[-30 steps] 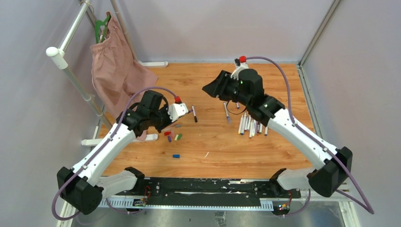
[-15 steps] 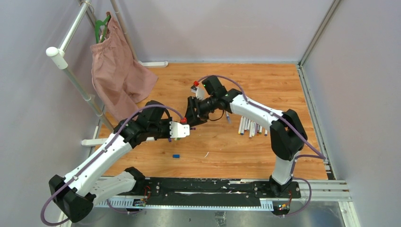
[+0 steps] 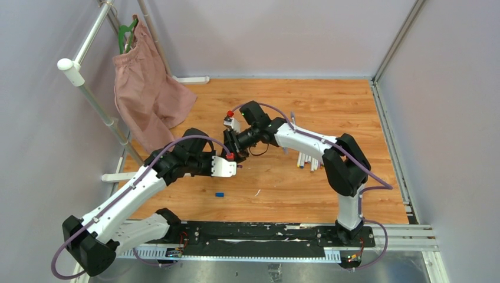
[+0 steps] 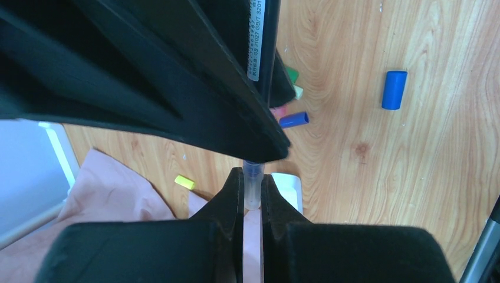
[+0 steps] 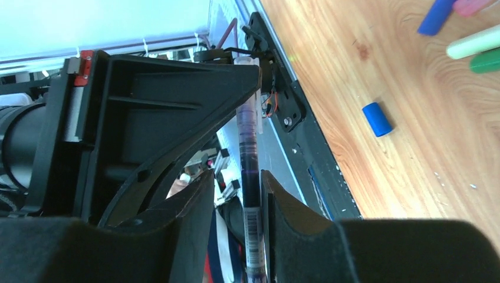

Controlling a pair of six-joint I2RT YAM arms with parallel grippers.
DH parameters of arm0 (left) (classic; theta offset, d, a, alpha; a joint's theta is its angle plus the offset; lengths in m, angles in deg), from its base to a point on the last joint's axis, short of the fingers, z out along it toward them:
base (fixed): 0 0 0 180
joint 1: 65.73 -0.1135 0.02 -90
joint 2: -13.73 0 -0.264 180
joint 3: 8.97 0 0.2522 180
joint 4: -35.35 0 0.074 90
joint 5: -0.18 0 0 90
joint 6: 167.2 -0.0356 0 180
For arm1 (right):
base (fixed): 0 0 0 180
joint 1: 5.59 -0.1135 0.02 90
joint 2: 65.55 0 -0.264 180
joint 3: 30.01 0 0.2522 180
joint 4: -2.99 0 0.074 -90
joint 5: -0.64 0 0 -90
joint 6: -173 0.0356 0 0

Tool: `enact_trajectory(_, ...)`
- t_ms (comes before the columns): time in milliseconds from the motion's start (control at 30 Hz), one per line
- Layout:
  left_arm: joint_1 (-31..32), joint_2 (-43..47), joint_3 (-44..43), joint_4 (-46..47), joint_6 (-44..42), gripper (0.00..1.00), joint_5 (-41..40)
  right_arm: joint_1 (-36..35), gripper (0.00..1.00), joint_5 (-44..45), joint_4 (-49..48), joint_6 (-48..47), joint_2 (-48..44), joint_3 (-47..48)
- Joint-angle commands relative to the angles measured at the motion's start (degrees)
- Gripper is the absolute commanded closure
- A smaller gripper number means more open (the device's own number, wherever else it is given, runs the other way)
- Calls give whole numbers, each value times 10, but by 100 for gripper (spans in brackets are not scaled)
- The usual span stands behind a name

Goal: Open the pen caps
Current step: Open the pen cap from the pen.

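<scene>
My left gripper is shut on the clear end of a pen and holds it up off the table. The pen's dark barrel, with a barcode label, runs between the fingers of my right gripper. It lies against one finger, and a gap shows on the other side. In the top view the two grippers meet tip to tip at mid-table, left and right. Loose pen caps lie on the wood: blue, blue, pink, yellow.
A bundle of white pens lies on the table to the right of the grippers. One blue cap sits alone nearer the front. A pink cloth hangs from a white pole rack at the left.
My right arm moved down and toward the front, from over the back-middle of the table to the left gripper, and its jaws have narrowed around the pen. The left gripper drew slightly toward the front, still shut on the pen.
</scene>
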Motion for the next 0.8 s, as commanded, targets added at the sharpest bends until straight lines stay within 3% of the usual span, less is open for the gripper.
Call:
enact_trajectory(0, 4, -3, 0, -1, -11, 100, -1, -20, 63, -39, -28, 32, 25, 3)
enact_trajectory(167, 4, -4, 2, -1, -21, 100, -5, -21, 75, -56, -60, 48, 21, -20)
enact_trajectory(300, 4, -6, 14, -1, -52, 100, -35, -17, 100, -55, -59, 37, -16, -72)
enact_trajectory(633, 4, -53, 47, 35, -113, 100, -164, 18, 100, -20, 18, -24, -165, -265)
enact_trajectory(767, 4, -70, 48, 65, -91, 100, -164, 44, 100, -7, 66, -55, -215, -299)
